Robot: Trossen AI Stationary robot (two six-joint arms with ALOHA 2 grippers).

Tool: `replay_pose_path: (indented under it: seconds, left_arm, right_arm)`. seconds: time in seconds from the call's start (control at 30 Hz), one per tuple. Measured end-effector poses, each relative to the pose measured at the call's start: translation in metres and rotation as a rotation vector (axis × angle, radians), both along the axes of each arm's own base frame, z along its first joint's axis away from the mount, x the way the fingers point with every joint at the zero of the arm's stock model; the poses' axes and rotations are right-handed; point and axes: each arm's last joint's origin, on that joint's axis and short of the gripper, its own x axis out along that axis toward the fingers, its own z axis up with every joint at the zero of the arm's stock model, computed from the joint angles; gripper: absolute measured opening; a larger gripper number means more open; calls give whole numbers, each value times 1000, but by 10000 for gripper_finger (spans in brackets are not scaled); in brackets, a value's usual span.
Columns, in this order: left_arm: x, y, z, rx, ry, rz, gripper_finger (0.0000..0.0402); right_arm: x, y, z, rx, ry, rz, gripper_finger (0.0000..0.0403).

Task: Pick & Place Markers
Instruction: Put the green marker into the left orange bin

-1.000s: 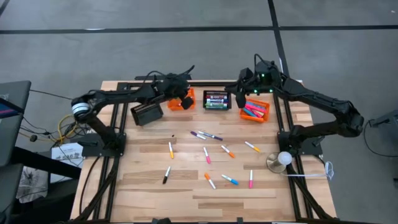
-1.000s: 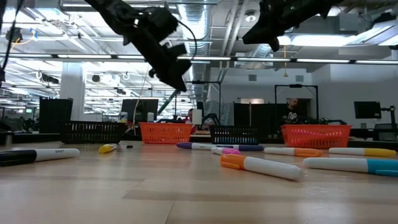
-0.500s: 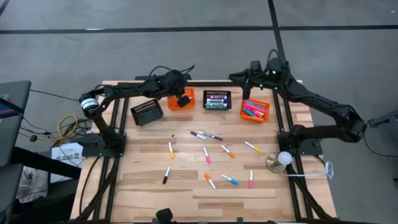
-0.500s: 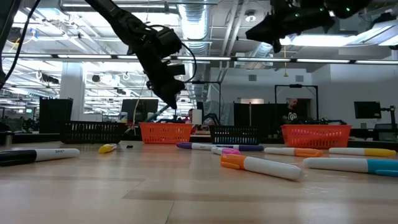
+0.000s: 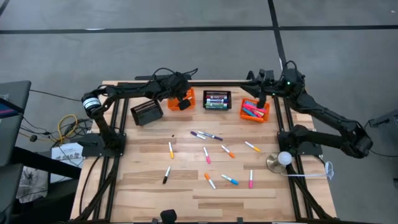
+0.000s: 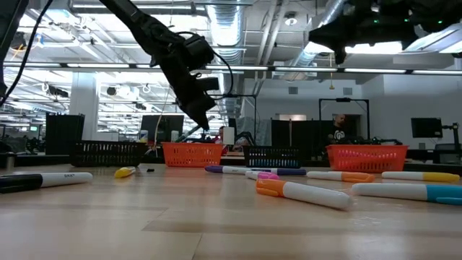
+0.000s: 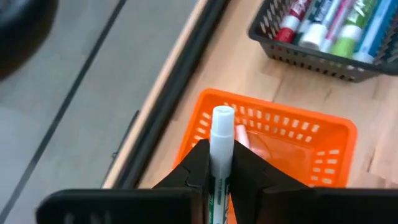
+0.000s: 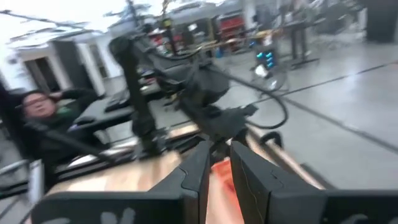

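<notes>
Several markers (image 5: 214, 152) lie scattered flat on the wooden table, and some show close up in the low view (image 6: 303, 192). My left gripper (image 5: 183, 101) (image 6: 204, 119) hangs over the left orange basket (image 5: 180, 98) (image 7: 273, 143), shut on a white-capped marker (image 7: 222, 134). My right gripper (image 5: 251, 78) (image 8: 220, 155) is raised at the far edge beyond the right orange basket (image 5: 255, 110), which holds pink, red and blue markers. Its fingers stand a narrow gap apart with nothing between them. The middle black basket (image 5: 217, 99) (image 7: 329, 31) holds more markers. My left gripper pinches the marker's barrel just behind the white cap (image 7: 221, 167) between its two fingers (image 7: 198, 167). The marker lies along the fingers, and its cap end (image 7: 222, 118) sticks out past their tips. The fingers slant down from the table's left. The marker is lifted clear above the orange basket.
A black mesh basket (image 5: 147, 112) stands left of the orange one. A round metal base with a white ball (image 5: 281, 160) sits near the right edge. Both arms' stands are on the table's left and right edges. A person (image 8: 31, 118) is in the room beyond.
My right gripper has risen from over the right orange basket and swung toward the table's far right corner, turning level. My left gripper has stayed over the left orange basket with the marker, only sinking slightly while its arm shifted.
</notes>
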Motion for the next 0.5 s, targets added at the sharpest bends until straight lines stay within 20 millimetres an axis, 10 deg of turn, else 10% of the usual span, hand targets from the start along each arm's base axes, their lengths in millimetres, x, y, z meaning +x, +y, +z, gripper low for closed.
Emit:
replay_pose_path:
  seconds: [0.5]
  left_arm:
    - [18,6,-28,-46,60,-20,43]
  right_arm:
    - [-23,2,-4,50,60,50,56]
